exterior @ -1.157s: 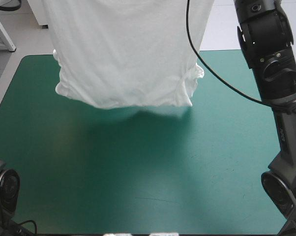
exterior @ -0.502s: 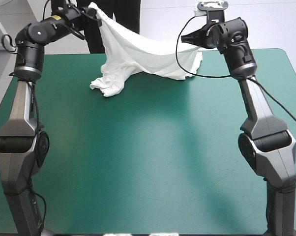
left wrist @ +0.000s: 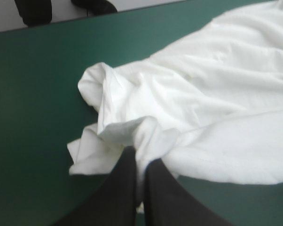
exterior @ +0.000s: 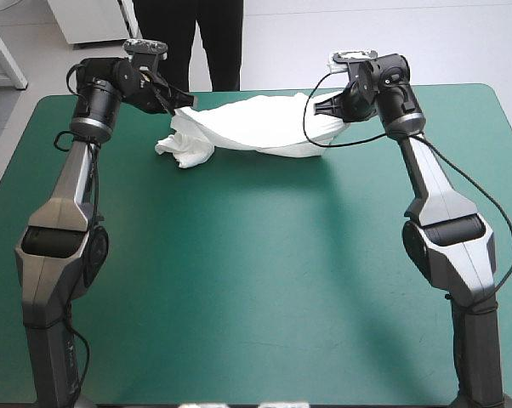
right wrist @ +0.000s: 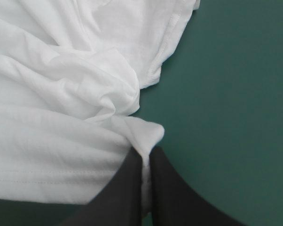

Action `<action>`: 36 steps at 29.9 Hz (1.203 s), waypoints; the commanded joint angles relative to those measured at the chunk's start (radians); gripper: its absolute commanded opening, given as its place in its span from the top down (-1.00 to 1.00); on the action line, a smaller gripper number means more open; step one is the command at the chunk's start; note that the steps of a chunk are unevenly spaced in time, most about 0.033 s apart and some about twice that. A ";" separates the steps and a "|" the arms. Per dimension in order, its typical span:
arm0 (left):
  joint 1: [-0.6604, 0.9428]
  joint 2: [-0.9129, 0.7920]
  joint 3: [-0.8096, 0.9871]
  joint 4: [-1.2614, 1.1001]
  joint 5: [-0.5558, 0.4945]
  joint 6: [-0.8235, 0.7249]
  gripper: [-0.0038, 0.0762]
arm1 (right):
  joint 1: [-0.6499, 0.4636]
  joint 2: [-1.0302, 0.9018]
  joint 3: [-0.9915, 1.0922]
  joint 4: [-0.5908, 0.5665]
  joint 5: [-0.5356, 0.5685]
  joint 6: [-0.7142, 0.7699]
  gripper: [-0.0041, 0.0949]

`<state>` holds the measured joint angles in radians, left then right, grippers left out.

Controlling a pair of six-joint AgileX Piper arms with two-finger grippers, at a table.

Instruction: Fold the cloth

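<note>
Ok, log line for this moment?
T-shirt: unfolded, sagging onto table, far side | left gripper: shut on T-shirt | right gripper: shut on T-shirt

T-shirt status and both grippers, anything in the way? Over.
Left gripper shut on the T-shirt, right gripper shut on its other end. T-shirt slung between them, sagging onto the table's far side. Nothing in the way.

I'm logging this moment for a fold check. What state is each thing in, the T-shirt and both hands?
T-shirt: crumpled, not folded, slung low between the two hands near the table's far edge, one bunched end resting on the teal-green cover.
left hand: shut on the T-shirt, pinching a bunched fold.
right hand: shut on the T-shirt, pinching a small peak of fabric.
</note>
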<state>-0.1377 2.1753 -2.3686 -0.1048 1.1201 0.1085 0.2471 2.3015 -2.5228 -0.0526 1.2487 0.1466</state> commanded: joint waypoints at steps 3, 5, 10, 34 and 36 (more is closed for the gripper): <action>-0.081 -0.212 0.258 0.139 -0.126 -0.079 0.93 | -0.018 -0.086 0.109 0.022 0.000 -0.019 0.95; -0.091 -0.326 0.502 0.146 -0.288 -0.143 0.93 | -0.016 -0.108 0.195 0.037 -0.021 -0.017 0.95; -0.089 -0.590 1.052 0.081 -0.666 -0.179 0.93 | 0.006 -0.262 0.528 0.016 -0.231 -0.017 0.95; -0.309 -1.181 1.771 0.039 -0.548 -0.341 0.93 | 0.138 -1.058 1.805 -0.012 -0.621 0.116 0.95; -0.338 -1.230 1.784 0.040 -0.486 -0.362 0.93 | 0.175 -1.099 1.844 0.010 -0.595 0.138 0.95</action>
<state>-0.4431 1.0099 -0.5756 -0.0471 0.6045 -0.2193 0.3856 1.2779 -0.7047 -0.0646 0.6355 0.2674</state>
